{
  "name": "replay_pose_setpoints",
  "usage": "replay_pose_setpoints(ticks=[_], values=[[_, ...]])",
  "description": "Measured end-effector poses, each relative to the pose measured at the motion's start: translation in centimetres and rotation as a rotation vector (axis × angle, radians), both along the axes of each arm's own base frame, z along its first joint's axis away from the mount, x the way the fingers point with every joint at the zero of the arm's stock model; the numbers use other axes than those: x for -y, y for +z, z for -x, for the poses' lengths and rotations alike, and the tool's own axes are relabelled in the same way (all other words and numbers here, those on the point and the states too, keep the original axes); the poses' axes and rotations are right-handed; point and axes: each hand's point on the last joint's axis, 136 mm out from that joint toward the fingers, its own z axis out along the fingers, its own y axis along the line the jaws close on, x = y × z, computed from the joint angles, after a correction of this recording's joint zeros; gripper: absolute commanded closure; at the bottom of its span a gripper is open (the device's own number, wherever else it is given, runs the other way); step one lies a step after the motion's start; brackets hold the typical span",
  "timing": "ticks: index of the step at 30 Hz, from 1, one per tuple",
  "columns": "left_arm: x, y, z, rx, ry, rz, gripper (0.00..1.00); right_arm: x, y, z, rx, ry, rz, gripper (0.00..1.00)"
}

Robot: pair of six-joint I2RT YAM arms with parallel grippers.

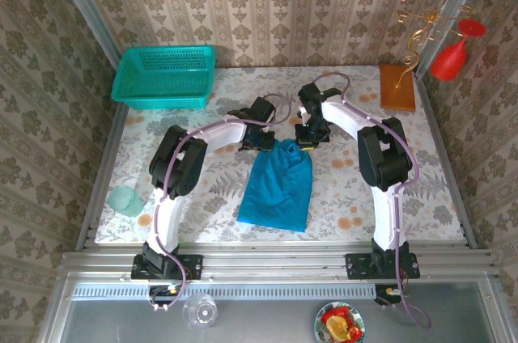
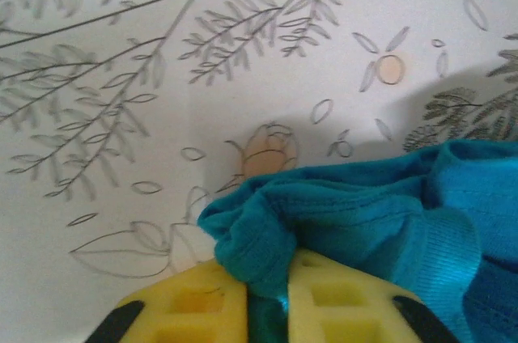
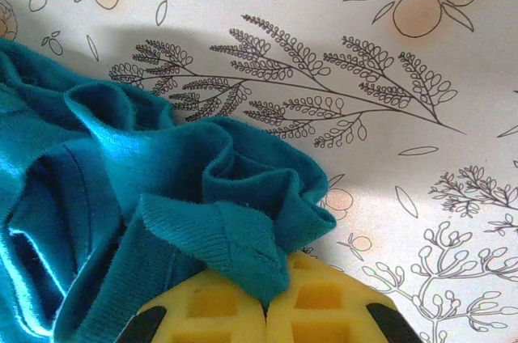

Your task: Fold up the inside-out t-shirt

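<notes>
I see my left tool [image 2: 267, 282] and right tool [image 3: 265, 288] each pinching the far edge of the inside-out t-shirt [image 1: 278, 189], which lies bunched mid-tabletop [image 1: 364, 197] between the arms.

floral table [image 1: 421, 197] holds t-shirt [image 1: 277, 189], basket [image 1: 166, 76], wooden block [image 1: 396, 86].

The left arm [image 1: 210, 130] and right arm [image 1: 350, 120] both reach far and bend inward, wrists close together. The left claw [image 2: 267, 278] pinches a fold of the inside-out t-shirt [image 2: 364, 230] between its yellow pads [image 2: 340, 304]. The right claw [image 3: 265, 290] is clamped on a ribbed edge.
</notes>
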Motion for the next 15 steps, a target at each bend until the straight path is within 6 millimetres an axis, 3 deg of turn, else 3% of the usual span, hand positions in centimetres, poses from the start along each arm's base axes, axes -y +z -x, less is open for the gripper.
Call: replay_pose_setpoints(ticks=[3,9,12,15], values=[[0.5,0.0,0.1,-0.008,-0.006,0.041,0.99,0.0,0.0,0.0,0.0,-0.002,0.0,1.0],[0.1,0.2,-0.1,-0.022,-0.003,0.146,1.0,0.4,-0.1,-0.2,0.009,-0.015,0.023,1.0],[-0.5,0.4,-0.2,-0.014,0.004,0.185,1.0,1.0,0.0,0.0,0.035,-0.033,0.043,1.0],[-2.4,0.6,0.0,-0.024,0.032,0.195,1.0,1.8,1.2,-0.1,0.101,-0.061,0.041,1.0]])
